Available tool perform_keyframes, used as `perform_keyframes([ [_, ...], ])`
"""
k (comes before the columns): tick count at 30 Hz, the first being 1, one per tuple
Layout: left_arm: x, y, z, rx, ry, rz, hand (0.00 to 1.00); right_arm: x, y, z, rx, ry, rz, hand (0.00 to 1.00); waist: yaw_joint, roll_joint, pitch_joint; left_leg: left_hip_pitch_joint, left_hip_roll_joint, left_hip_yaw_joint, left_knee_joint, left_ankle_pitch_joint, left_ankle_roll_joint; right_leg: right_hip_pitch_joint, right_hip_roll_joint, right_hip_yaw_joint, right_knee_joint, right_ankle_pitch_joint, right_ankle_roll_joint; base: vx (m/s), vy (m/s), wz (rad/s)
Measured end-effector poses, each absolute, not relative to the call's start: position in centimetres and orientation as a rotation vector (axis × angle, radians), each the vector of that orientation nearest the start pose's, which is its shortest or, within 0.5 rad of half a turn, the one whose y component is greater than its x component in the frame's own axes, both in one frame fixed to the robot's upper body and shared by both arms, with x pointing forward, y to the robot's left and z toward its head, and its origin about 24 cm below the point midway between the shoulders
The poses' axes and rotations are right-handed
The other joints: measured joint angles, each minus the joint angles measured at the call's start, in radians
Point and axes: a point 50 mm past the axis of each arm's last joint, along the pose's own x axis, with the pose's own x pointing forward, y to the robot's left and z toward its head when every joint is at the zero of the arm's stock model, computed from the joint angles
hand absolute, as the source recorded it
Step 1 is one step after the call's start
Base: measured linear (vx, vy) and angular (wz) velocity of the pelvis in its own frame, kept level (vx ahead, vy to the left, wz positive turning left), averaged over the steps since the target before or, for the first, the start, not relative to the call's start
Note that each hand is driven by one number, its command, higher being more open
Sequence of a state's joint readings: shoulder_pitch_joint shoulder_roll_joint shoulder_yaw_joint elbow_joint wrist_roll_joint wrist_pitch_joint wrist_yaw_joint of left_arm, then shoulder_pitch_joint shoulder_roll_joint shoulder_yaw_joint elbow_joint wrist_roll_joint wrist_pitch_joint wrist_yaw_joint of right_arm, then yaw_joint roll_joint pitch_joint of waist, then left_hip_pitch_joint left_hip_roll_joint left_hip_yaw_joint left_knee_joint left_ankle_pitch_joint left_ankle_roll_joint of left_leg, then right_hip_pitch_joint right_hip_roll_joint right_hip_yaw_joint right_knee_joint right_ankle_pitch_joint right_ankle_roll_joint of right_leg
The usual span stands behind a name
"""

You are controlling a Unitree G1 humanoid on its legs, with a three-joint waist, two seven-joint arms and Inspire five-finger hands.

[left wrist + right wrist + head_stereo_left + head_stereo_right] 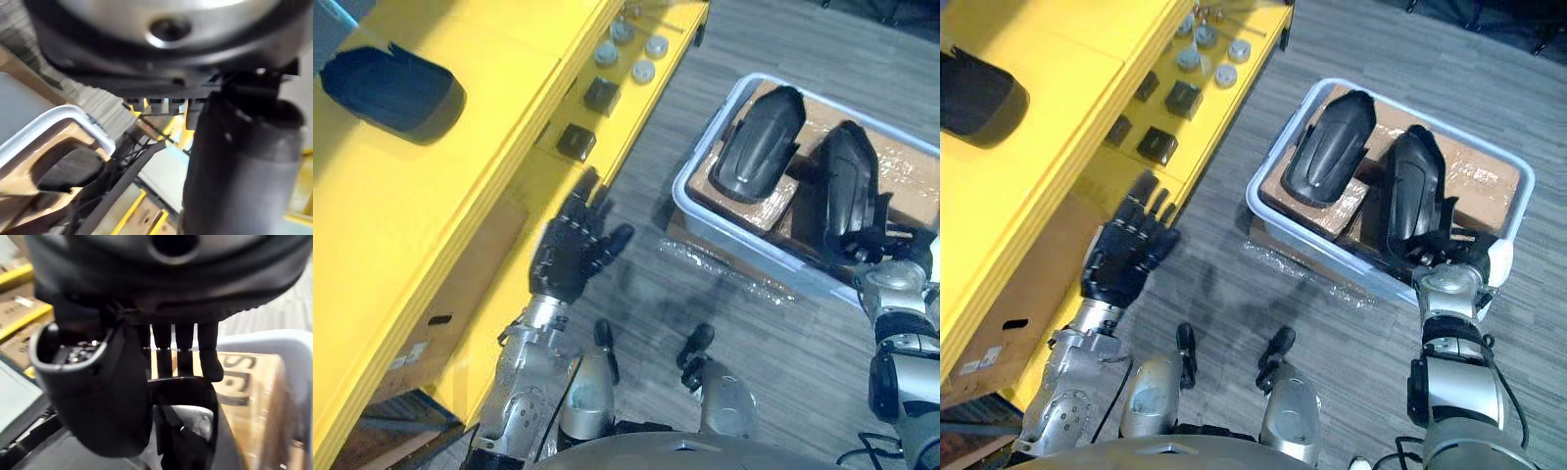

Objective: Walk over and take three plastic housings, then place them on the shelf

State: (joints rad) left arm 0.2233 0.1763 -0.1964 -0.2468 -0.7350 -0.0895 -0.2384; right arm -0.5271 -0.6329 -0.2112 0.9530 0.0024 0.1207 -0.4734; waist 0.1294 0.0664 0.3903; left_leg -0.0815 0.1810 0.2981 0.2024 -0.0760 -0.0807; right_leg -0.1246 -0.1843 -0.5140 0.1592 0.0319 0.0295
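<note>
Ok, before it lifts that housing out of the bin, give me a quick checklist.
1. Right hand at the near end of the right housing: ok.
2. Its grip secure: cannot tell.
3. Left hand open and free: ok.
4. Bare room on the shelf beside the shelved housing: ok.
5. Three housings shelved: not ok; the left housing also lies in the bin.

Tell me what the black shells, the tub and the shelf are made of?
Shells: black plastic, probably; smooth, curved, with soft glints. Tub: pale plastic, it seems, with a rounded moulded rim. Shelf: yellow, glossy paint; whether metal or wood lies under it is unclear.
</note>
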Motion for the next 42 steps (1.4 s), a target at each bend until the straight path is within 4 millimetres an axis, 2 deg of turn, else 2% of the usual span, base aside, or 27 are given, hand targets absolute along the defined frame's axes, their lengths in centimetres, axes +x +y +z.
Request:
perform_keyframes([
  [3,20.3,11.6,3.9,-0.603,0.098,-0.466,1.0,29.2,-37.1,7.1,-0.589,0.311,-0.878,0.0,-0.004,-0.009,-0.066,0.04,-0.001,0.02,-0.025,0.001,-0.002,0.034,0.014,0.018,-0.04,0.01,0.006,0.04,0.032,-0.2],
  [6,19.6,9.7,1.5,-0.564,0.318,-0.57,1.0,30.1,-35.0,6.9,-0.664,0.275,-0.808,0.0,-0.016,-0.038,-0.126,0.077,0.0,0.046,-0.049,0.002,-0.004,0.059,0.024,0.039,-0.077,0.025,0.008,0.01,0.051,-0.22],
  [9,19.5,8.3,0.2,-0.544,0.472,-0.646,1.0,30.7,-33.2,6.4,-0.711,0.27,-0.752,0.0,-0.025,-0.063,-0.148,0.095,-0.001,0.067,-0.05,0.0,-0.007,0.077,0.033,0.058,-0.115,0.048,0.008,-0.03,0.054,-0.21],
  [12,20.9,7.4,-0.9,-0.496,0.575,-0.667,1.0,31.0,-31.8,5.6,-0.742,0.277,-0.702,0.0,-0.023,-0.079,-0.159,0.092,-0.002,0.093,-0.045,-0.001,-0.007,0.077,0.047,0.083,-0.162,0.086,0.007,-0.09,0.029,-0.27],
  [14,22.9,7.4,-1.4,-0.456,0.624,-0.616,1.0,31.5,-30.4,5.5,-0.769,0.253,-0.659,0.0,-0.029,-0.086,-0.159,0.076,0.0,0.113,-0.027,-0.012,-0.009,0.072,0.049,0.105,-0.203,0.108,0.011,-0.11,0.064,-0.29],
  [17,25.0,7.2,-0.6,-0.489,0.626,-0.556,1.0,32.0,-29.3,6.0,-0.768,0.209,-0.628,0.0,-0.051,-0.093,-0.157,0.031,0.006,0.116,0.009,-0.019,-0.008,0.043,0.052,0.109,-0.216,0.125,0.007,-0.11,0.07,-0.12],
  [19,26.5,6.9,0.2,-0.517,0.612,-0.529,1.0,32.2,-28.6,6.5,-0.783,0.17,-0.613,0.0,-0.053,-0.103,-0.152,0.009,0.014,0.126,0.031,-0.024,-0.007,0.021,0.062,0.124,-0.217,0.136,0.004,-0.06,0.048,-0.23],
  [20,27.5,6.8,1.0,-0.543,0.599,-0.506,1.0,32.6,-27.6,7.0,-0.791,0.128,-0.594,0.0,-0.057,-0.113,-0.146,-0.001,0.024,0.135,0.061,-0.037,-0.011,0.014,0.067,0.138,-0.217,0.148,-0.004,-0.03,0.061,-0.27],
  [24,29.4,6.4,2.7,-0.646,0.541,-0.455,1.0,33.2,-25.0,8.3,-0.808,-0.009,-0.53,0.0,-0.088,-0.135,-0.134,-0.016,0.045,0.142,0.108,-0.064,-0.013,0.01,0.081,0.157,-0.217,0.158,-0.007,-0.01,0.074,-0.14],
  [27,30.2,5.9,3.6,-0.712,0.509,-0.419,1.0,32.9,-23.4,8.7,-0.808,-0.098,-0.486,0.0,-0.105,-0.139,-0.135,-0.015,0.04,0.145,0.113,-0.073,-0.007,0.01,0.08,0.166,-0.217,0.163,-0.002,0.01,0.097,-0.04],
  [31,31.2,5.9,3.6,-0.797,0.516,-0.345,1.0,32.0,-20.3,7.2,-0.802,-0.154,-0.382,0.0,-0.108,-0.142,-0.136,-0.014,0.037,0.147,0.126,-0.084,-0.001,0.013,0.074,0.18,-0.217,0.169,0.007,0.01,0.113,-0.03],
  [38,31.1,5.5,2.1,-0.884,0.561,-0.239,1.0,30.7,-16.1,4.4,-0.775,-0.139,-0.237,0.0,-0.109,-0.146,-0.136,-0.004,0.019,0.14,0.128,-0.089,0.007,0.038,0.061,0.186,-0.237,0.178,0.012,-0.01,0.075,0.04],
  [42,31.0,5.6,1.4,-0.91,0.58,-0.184,1.0,30.4,-15.0,4.0,-0.757,-0.139,-0.208,0.0,-0.107,-0.165,-0.137,0.002,0.016,0.14,0.129,-0.091,0.01,0.045,0.058,0.187,-0.237,0.178,0.012,-0.02,0.051,0.0],
])
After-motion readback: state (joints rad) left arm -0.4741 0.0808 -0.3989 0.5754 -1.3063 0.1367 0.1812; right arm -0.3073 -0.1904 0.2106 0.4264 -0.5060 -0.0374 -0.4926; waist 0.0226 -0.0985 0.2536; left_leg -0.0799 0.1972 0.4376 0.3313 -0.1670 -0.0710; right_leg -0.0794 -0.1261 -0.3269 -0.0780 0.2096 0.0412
